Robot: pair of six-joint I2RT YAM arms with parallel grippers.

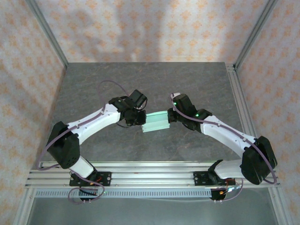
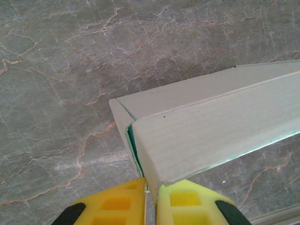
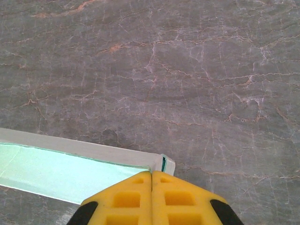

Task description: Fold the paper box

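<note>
At the near edge of the table, a ribbed aluminium rail (image 1: 150, 176) carries both arm bases. The arms reach in towards each other and meet over the middle of the table.

Between them lies the paper box (image 1: 157, 122), thin pale mint-blue card partly folded into a long rectangular box, still open. Its long axis runs left to right, slightly tilted, and spans the gap from one gripper to the other.

The left gripper (image 1: 140, 118) is at the box's left end. In its wrist view the yellow fingers (image 2: 126, 201) stand almost together, and the card's end edge runs down into the thin slit between them, so it is pinching the box there.

The right gripper (image 1: 171, 117) is at the opposite end, with its yellow fingers (image 3: 178, 192) pressed tightly together and touching the box's right corner. Whether any card is caught in that seam I cannot tell.

Both arms are equally near, one at each end. I judge that the next move turns on this end-to-end hold, with the open ends and their flaps lying straight ahead of each fingertip.

The table (image 1: 140, 79) is dark grey mottled stone-look laminate, bare towards the far side. Beyond it stand aluminium frame posts (image 1: 47, 33) and walls (image 1: 140, 28) papered in pale peach with small orange motifs.
</note>
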